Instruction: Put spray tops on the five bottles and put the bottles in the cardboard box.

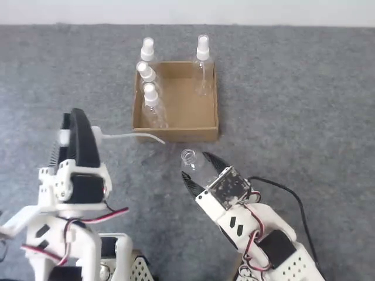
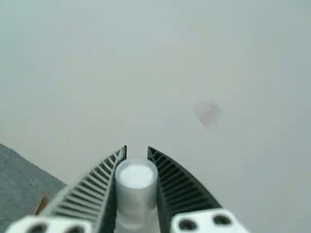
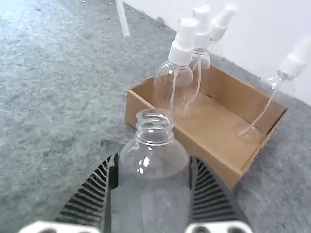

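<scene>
Within the right hand (image 3: 153, 167), clear open-necked bottle (image 3: 154, 150), upright.

Left wrist view: the spray top (image 2: 136, 187) between the jaws is blurred (nozzle indistinct), its lower part cut off at the edge. Right wrist view: the uncapped bottle (image 3: 153, 160) is cut off below its shoulder, and the farthest capped bottle (image 3: 266, 103) loses part of its sprayer. High view: the left arm's jaws are in plain view, with that top's head showing beside them.
</scene>
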### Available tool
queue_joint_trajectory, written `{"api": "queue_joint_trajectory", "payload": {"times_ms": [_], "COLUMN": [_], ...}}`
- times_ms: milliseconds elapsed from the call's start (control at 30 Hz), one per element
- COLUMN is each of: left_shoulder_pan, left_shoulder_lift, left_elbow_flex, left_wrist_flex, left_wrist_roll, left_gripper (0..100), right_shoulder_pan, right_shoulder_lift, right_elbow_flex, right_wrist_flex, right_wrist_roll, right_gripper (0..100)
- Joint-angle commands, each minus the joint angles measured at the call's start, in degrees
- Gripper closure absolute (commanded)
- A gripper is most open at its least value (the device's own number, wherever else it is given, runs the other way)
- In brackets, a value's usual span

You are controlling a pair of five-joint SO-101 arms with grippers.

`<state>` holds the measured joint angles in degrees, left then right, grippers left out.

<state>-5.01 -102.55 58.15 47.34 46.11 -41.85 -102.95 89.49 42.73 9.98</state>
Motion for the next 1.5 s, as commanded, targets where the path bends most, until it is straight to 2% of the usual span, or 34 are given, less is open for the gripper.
{"api": "queue_joint_trajectory", "payload": {"times_ms": [0, 200, 433, 1033, 1233, 1467], "left_shoulder_pan": [3.43, 4.66, 6.33, 6.51, 13.8, 22.24], "left_shoulder_lift": [-0.44, -0.44, -0.44, -0.44, -0.44, -0.35], "left_elbow_flex": [-3.74, -2.59, 1.1, 8.66, 13.05, 15.87], "left_wrist_flex": [2.9, 2.9, 2.64, 2.64, 2.64, 2.55], "left_wrist_roll": [-0.18, -0.26, -0.35, -1.67, -5.71, -5.8], "left_gripper": [99, 99, 99, 99, 99, 99], "right_shoulder_pan": [-0.4, -0.57, -4.79, -4.79, -4.97, -5.05], "right_shoulder_lift": [-1.01, -1.01, -1.01, -1.01, -1.01, -1.01], "right_elbow_flex": [0.7, 0.35, 0.26, 0.26, 0.26, 0.26], "right_wrist_flex": [-4.26, -4.44, -4.44, -4.44, -4.26, -3.91], "right_wrist_roll": [2.11, 2.2, 2.2, 2.2, 2.2, 2.2], "right_gripper": [99.2, 99.2, 99.2, 99.2, 99.2, 99.2]}}
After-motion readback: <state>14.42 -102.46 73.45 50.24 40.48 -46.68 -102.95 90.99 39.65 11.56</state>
